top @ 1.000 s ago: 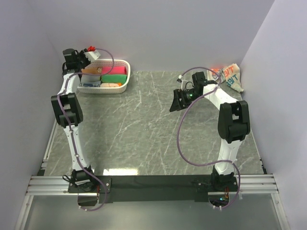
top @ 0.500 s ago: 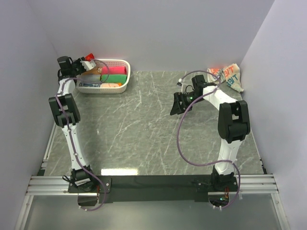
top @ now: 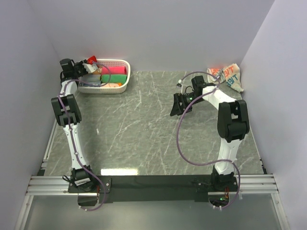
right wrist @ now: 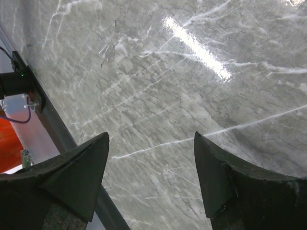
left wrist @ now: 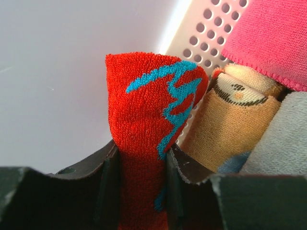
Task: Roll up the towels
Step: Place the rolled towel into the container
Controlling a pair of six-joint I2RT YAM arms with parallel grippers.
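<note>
My left gripper (top: 86, 65) is shut on a rolled red towel with a blue pattern (left wrist: 148, 110) and holds it at the left end of the white perforated basket (top: 120, 88). In the left wrist view the towel (top: 90, 60) stands between the jaws, beside an orange-tan roll (left wrist: 230, 120) and a pink towel (left wrist: 273, 38) in the basket. My right gripper (top: 176, 105) is open and empty above the bare marble. A crumpled white towel with red and teal print (top: 228, 76) lies at the back right corner.
The basket holds several rolled towels, pink (top: 114, 70) and green (top: 115, 78) among them. The grey walls stand close on the left, back and right. The right wrist view shows marble (right wrist: 168, 86) and the table's near rail (right wrist: 29, 91).
My left gripper has lowered slightly with the red towel to the basket's left end. My right gripper has drifted slightly toward me, still open.
</note>
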